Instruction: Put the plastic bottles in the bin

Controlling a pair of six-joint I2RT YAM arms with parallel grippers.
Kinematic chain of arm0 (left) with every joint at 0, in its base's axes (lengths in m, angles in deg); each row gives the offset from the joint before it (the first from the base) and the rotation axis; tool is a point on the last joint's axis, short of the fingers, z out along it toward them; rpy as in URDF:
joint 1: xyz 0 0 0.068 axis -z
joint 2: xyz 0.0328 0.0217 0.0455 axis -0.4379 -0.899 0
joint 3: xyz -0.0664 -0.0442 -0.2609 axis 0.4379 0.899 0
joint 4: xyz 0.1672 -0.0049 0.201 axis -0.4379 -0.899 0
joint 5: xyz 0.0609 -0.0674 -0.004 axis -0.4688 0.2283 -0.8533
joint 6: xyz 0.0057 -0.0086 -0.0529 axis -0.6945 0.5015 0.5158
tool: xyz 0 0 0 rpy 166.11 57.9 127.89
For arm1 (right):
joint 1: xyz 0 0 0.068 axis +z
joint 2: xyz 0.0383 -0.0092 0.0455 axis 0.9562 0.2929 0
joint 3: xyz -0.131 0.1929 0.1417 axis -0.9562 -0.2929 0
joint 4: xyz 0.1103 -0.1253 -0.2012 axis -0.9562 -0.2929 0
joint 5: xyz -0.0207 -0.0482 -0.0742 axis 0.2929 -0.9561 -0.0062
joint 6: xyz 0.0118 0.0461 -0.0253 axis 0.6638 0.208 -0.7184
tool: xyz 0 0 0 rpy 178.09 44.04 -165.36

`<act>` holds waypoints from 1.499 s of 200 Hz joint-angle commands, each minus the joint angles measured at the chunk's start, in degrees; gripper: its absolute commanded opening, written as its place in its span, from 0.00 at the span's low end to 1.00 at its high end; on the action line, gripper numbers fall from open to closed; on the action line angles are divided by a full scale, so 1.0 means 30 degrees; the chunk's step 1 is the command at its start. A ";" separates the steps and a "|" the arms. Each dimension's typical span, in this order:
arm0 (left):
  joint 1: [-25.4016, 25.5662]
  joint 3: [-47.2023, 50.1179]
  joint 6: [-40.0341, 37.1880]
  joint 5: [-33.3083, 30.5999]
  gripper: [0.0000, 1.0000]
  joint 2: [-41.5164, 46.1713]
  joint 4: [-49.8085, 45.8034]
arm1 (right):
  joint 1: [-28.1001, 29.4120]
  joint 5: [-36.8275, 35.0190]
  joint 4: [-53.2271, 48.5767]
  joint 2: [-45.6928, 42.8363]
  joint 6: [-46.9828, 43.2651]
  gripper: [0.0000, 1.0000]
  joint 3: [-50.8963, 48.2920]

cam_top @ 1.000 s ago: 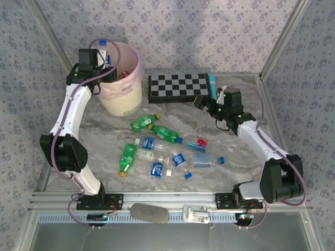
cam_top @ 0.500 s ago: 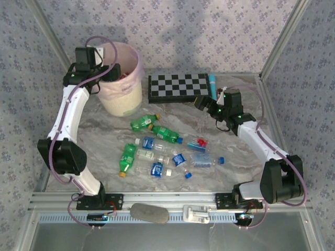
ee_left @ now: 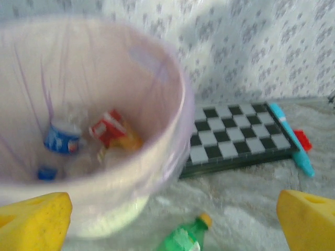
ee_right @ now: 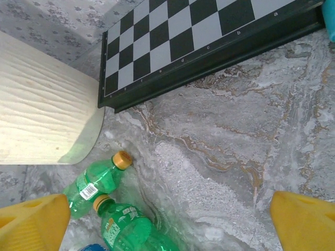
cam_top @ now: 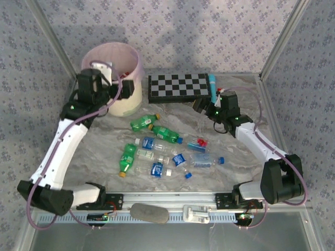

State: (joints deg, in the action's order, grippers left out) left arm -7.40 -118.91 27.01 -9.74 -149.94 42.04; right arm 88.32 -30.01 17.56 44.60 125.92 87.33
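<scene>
L hand (ee_left: 170, 219) hangs just in front of the bin (ee_left: 178, 89), yellow fingertips (ee_left: 34, 219) spread wide w/ nothing btwn them; its arm is bent low, elbow out by the near rail. R hand (ee_right: 168, 218) also gapes empty, tilted down twd 2 green bottles (ee_right: 97, 183) beside the bin's ribbed cream wall. Bin is round w/ a thin pink liner; a blue-label bottle (ee_left: 62, 138) lies inside. More plastic bottles (cam_top: 149, 142) lie scattered mid-worktop (cam_top: 104, 146), marbled grey. Chessboard (cam_top: 178, 86) & teal marker (cam_top: 213, 83) sit behind.

green bottles (cam_top: 144, 123) 3 | bin (cam_top: 132, 99) 1 | chessboard (cam_top: 178, 86) 1 | marker (cam_top: 213, 83) 1
</scene>
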 commanded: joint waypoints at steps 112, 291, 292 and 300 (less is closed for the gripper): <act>0.0403 1.3082 0.6067 0.2509 1.00 0.5872 -0.1509 | 0.0485 -0.0177 0.0589 0.1220 -0.1505 1.00 0.0626; 0.0549 1.7556 0.7718 0.1877 0.80 0.5591 -0.0429 | 0.0897 -0.0131 0.0003 0.2176 -0.1156 1.00 0.1425; 0.0549 1.7571 0.7718 0.1873 0.80 0.5564 -0.0425 | 0.0892 -0.0139 -0.0002 0.2161 -0.1170 1.00 0.1424; 0.0549 1.7557 0.7716 0.1839 0.79 0.5386 -0.0302 | 0.0911 -0.0219 -0.0034 0.2109 -0.1199 1.00 0.1403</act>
State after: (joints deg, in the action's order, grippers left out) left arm -5.96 -66.60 49.70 -2.37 -132.54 40.45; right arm 90.75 -29.77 19.01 51.34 122.55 89.67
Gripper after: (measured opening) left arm 0.797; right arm 0.999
